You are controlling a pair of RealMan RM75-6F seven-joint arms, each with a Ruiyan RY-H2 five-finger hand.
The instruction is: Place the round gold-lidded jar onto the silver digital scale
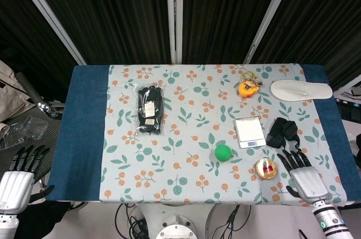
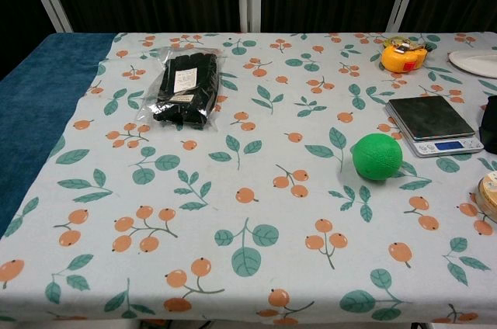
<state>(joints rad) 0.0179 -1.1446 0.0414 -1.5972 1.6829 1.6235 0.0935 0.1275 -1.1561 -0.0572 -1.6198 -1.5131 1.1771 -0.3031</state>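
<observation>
The round gold-lidded jar [image 1: 265, 168] lies flat on the floral cloth near the table's front right; the chest view shows only its edge [image 2: 488, 195] at the right border. The silver digital scale [image 1: 250, 132] stands just behind it, with nothing on its platform [image 2: 429, 117]. My right hand [image 1: 299, 173] hovers over the cloth just right of the jar, fingers spread, holding nothing. My left hand [image 1: 20, 178] hangs off the table's front left corner, fingers apart and empty. Neither hand appears in the chest view.
A green ball [image 1: 223, 152] sits left of the jar, close to the scale's front. A black strap bundle [image 1: 284, 132] lies right of the scale. A packet of black gloves [image 1: 150, 108], a yellow tape measure [image 1: 247, 88] and a white slipper [image 1: 300, 89] lie further back.
</observation>
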